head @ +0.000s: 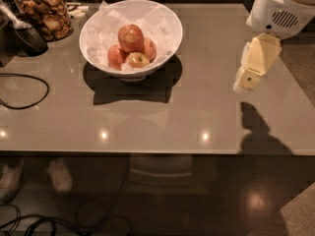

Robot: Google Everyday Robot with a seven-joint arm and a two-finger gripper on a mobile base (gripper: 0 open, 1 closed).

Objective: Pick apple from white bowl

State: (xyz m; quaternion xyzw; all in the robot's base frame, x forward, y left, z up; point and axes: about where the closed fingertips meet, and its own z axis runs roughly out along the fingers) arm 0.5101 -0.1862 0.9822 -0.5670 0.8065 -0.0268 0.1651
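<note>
Red-orange apple (131,38) atop white bowl (166,53), gripper (245,81) well apart

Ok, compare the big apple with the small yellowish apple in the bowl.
The big apple is red-orange and larger; the small yellowish apple is paler. The big apple sits on top, the small yellowish apple low in front. Both lie in the white bowl. The gripper hangs right of it.

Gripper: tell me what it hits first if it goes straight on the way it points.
The cream two-finger gripper, at the picture's right, points down and slightly left. It would probably meet the glossy grey tabletop first, well right of the wide white bowl; its height is unclear.
</note>
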